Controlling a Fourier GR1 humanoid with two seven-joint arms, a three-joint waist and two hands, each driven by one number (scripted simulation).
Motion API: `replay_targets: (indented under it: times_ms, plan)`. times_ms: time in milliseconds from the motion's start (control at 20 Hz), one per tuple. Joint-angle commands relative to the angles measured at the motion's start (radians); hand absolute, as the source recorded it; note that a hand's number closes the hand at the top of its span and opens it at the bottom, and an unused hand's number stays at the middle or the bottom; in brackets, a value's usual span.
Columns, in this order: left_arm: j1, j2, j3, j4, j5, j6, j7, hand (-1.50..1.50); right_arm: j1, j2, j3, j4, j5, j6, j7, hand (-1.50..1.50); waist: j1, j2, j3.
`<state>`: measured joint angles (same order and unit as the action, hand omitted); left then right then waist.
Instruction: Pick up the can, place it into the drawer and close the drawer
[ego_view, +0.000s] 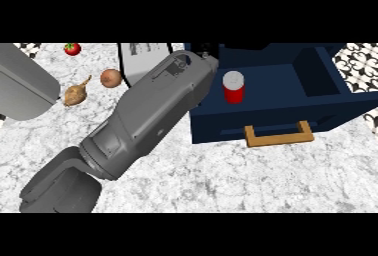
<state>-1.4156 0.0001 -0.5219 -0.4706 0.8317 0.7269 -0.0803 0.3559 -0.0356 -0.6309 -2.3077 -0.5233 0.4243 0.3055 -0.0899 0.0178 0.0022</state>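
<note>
The red can (233, 88) with a white top stands upright inside the open dark blue drawer (325, 107), in its left part. A wooden handle (279, 135) sits on the drawer's front. My right forearm (151, 112) crosses the counter from the lower left, and its wrist ends just left of the can. Only a dark bit of my right hand (205, 49) shows at the drawer's back left corner; it is not on the can. My left forearm (22, 82) lies at the left edge, its hand out of view.
On the marble counter (244, 175) to the left lie a tomato (71, 48), an onion (111, 77) and a knobbly brown root (76, 93). A pale flat board (144, 57) lies behind my right forearm. Patterned floor (362, 70) shows past the drawer.
</note>
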Motion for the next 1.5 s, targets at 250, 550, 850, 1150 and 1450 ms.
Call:
replay_targets:
  times_ms: [250, 550, 850, 1150, 1450]
  plan:
    - [0.018, 0.0, -0.072, 0.008, 0.08, 0.046, -0.037, -1.5, 0.014, 0.013, -0.002, -0.033, -0.007, 0.008, 0.006, -1.5, -0.006, 0.0, 0.0]
    - [0.012, 0.0, -0.057, 0.037, 0.125, 0.04, -0.094, -1.5, -0.023, -0.047, -0.027, -0.026, -0.064, -0.02, 0.053, -1.5, -0.008, 0.001, -0.001]
    - [0.034, 0.0, -0.075, -0.019, 0.157, 0.047, -0.152, -1.5, -0.095, -0.104, -0.045, -0.077, 0.188, 0.039, -0.096, -1.5, 0.005, 0.005, -0.001]
    - [0.0, 0.0, -0.065, 0.016, 0.178, 0.029, -0.198, -1.5, -0.148, -0.077, 0.042, -0.106, 0.33, 0.068, -0.186, -1.5, 0.022, 0.006, -0.001]
    - [0.008, 0.0, -0.073, -0.02, 0.187, 0.054, -0.219, -1.5, -0.222, -0.068, 0.196, -0.148, 0.616, 0.048, -0.188, -1.5, 0.068, -0.004, -0.002]
